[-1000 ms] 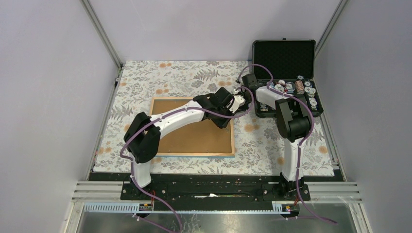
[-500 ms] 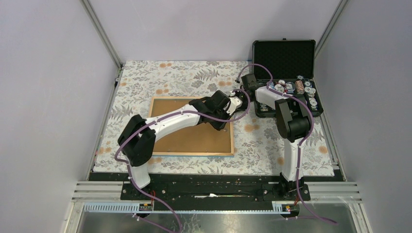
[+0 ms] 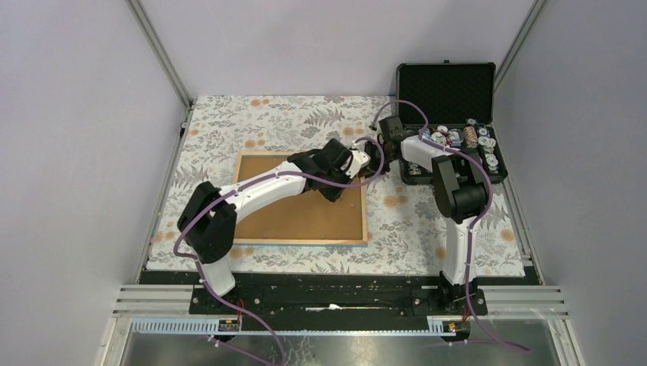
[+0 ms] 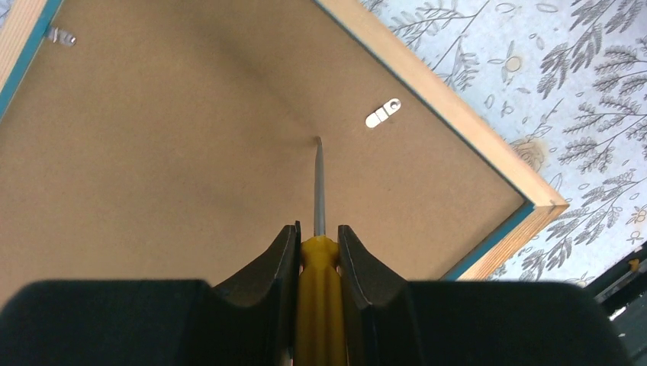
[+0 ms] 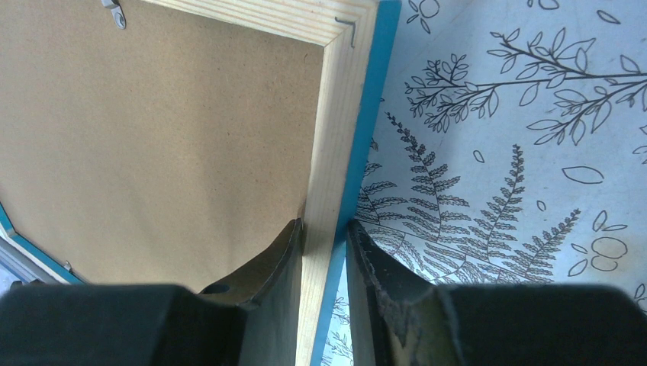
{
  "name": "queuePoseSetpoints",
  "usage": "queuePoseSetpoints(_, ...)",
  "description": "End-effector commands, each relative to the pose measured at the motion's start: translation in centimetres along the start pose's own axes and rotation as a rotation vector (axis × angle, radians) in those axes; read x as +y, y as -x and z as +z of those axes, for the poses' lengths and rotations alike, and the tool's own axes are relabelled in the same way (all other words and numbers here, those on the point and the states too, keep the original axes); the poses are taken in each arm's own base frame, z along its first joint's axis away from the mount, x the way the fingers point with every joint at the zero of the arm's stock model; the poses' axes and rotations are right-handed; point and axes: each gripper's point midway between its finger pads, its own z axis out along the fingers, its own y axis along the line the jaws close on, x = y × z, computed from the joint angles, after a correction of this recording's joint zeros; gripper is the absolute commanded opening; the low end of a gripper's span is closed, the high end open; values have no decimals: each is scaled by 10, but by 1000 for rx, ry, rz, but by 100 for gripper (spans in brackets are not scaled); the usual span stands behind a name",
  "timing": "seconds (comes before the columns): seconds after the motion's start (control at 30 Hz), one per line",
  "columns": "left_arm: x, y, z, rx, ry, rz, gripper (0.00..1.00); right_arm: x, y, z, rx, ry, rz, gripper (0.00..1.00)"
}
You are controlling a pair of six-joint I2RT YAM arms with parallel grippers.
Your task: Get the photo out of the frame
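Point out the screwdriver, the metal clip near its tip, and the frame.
screwdriver point(image 4: 318, 258): left wrist view, yellow handle.
metal clip point(image 4: 382, 114): left wrist view, tab's middle.
frame point(image 5: 333, 137): right wrist view, pale wood rim.

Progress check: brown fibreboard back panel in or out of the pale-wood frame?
In. The brown fibreboard panel sits inside the pale-wood frame, meeting its rim on every visible side; a metal tab rests on it.

Flat on cloth point(image 3: 267, 122), back up: frame point(image 3: 313, 217); case point(image 3: 446, 91) sits right of frame and behind its far edge. Over frame's far-right quarter hangs left gripper point(image 4: 317, 229), its screwdriver point(image 4: 319, 179) tip down at frame's back, just beside 1 clip point(image 4: 382, 113). At frame's right rim near the far corner, right gripper point(image 5: 326, 229), 1 jaw either side of the rim.
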Motion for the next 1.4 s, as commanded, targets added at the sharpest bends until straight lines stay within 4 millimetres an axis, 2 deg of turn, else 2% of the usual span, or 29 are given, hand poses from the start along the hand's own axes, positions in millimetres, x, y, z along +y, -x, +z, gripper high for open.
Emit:
queuePoseSetpoints(0.0, 33, 11, -34, -65, 24, -60, 0, -11, -26, -1, 80, -38, -16, 0)
queuePoseSetpoints(0.13, 80, 33, -51, -147, 94, -136, 0, -8, -26, -4, 80, -22, -33, 0)
queuePoseSetpoints(0.27, 114, 49, -54, -197, 160, -177, 0, -6, -26, -8, 75, -13, -54, 0)
queuePoseSetpoints(0.47, 137, 74, -44, -245, 199, -230, 0, -8, -38, -17, 92, -18, -78, 0)
queuePoseSetpoints(0.6, 133, 91, -36, -290, 158, -239, 0, -8, -48, -24, 107, -17, -87, 0)
queuePoseSetpoints(0.73, 124, 97, -21, -276, 123, -228, 0, -9, -53, -28, 115, -21, -92, 0)
queuePoseSetpoints(0.87, 118, 94, -6, -247, 120, -221, 0, -10, -55, -30, 118, -27, -95, 0)
queuePoseSetpoints(1.13, 103, 85, 12, -204, 90, -236, 0, -12, -54, -29, 125, -37, -98, 0)
queuePoseSetpoints(1.37, 108, 78, 25, -168, 124, -257, 0, -13, -54, -28, 129, -42, -100, 0)
